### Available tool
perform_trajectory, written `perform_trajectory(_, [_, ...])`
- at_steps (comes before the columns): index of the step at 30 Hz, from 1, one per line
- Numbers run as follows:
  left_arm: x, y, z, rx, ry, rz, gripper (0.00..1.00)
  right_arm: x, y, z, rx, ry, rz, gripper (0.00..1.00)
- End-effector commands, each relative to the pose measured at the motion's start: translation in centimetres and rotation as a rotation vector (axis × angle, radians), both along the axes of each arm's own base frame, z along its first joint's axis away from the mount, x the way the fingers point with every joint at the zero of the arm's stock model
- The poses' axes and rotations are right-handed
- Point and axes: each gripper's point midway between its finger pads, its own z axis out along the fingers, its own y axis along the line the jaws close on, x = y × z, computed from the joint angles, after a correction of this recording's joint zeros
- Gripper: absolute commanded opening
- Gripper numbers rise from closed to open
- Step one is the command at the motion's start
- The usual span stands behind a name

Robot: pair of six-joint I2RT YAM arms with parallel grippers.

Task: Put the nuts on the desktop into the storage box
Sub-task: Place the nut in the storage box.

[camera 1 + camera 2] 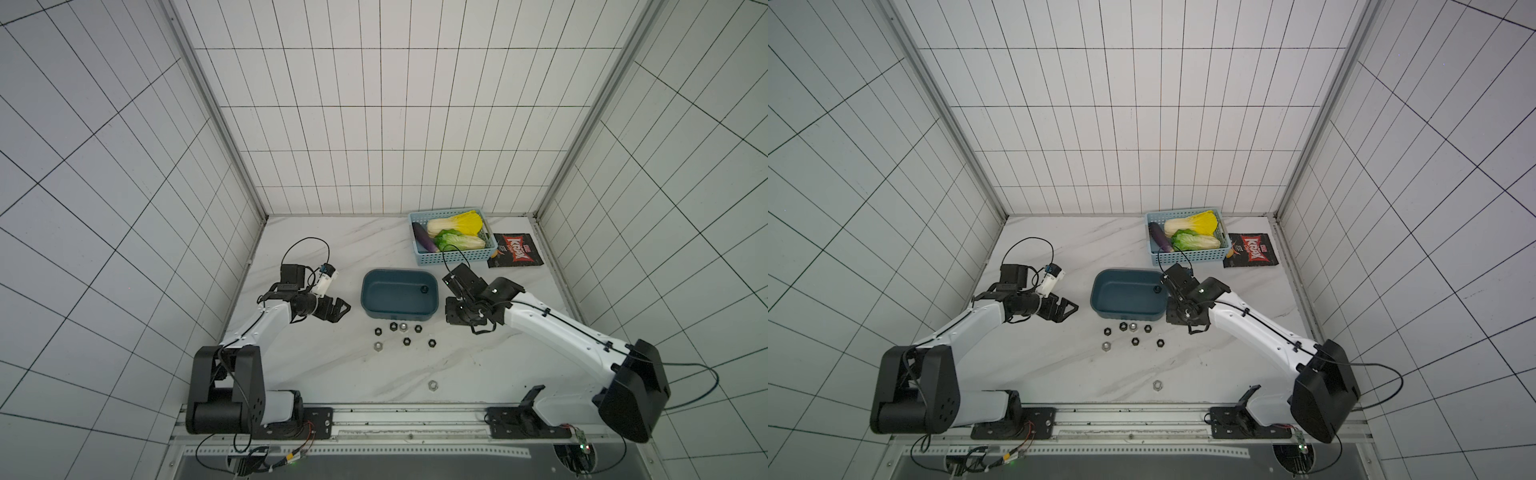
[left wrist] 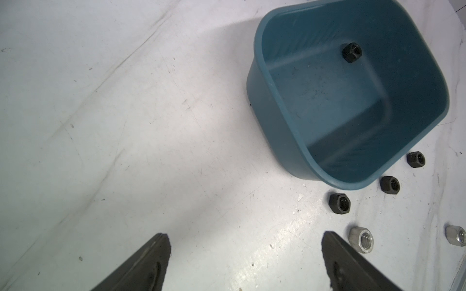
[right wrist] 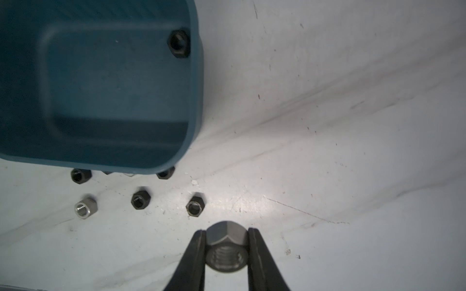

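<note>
Marble desktop [image 1: 332, 249] bounded by tiled walls [image 1: 374, 124]; bare at upper left. Storage box [image 1: 399, 316] at frame centre, holding one black nut [image 1: 424, 289]. Loose nuts [image 1: 406, 341] just below it. Left gripper [image 2: 244, 239] spread, empty. Right gripper [image 3: 227, 233] pinching silver nut [image 3: 225, 238] right of box.

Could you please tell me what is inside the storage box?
One black nut lies inside the storage box, near its wall on the right arm's side. No other nut shows. In a top view that arm covers part of that wall.
</note>
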Motion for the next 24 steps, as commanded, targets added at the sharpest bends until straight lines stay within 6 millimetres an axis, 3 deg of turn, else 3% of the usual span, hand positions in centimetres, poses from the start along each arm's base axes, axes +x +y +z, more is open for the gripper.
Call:
perform_trajectory(1, [-0.2, 0.1, -0.1, 0.012, -0.011, -0.006, 0.98, 2.4, 2.5, 1.3, 0.015, -0.028, 0.051, 0.2])
perform_trajectory(5, [-0.3, 0.1, -0.3, 0.012, -0.008, -0.008, 0.98, 5.1, 5.8, 2.0, 0.048, -0.052, 0.086, 0.2])
perform_trajectory(10, [-0.3, 0.2, -0.5, 0.015, -0.004, -0.006, 0.97, 7.8, 8.8, 0.8, 0.035, -0.051, 0.117, 0.2])
perform_trajectory(15, [-0.5, 0.5, -1.4, 0.029, 0.007, 0.003, 0.97, 9.9, 10.1, -1.6, -0.026, -0.051, 0.124, 0.2])
perform_trajectory(24, [-0.3, 0.8, -1.6, 0.032, -0.002, 0.016, 0.98, 12.2, 10.2, -6.0, -0.143, -0.057, 0.1, 0.2])
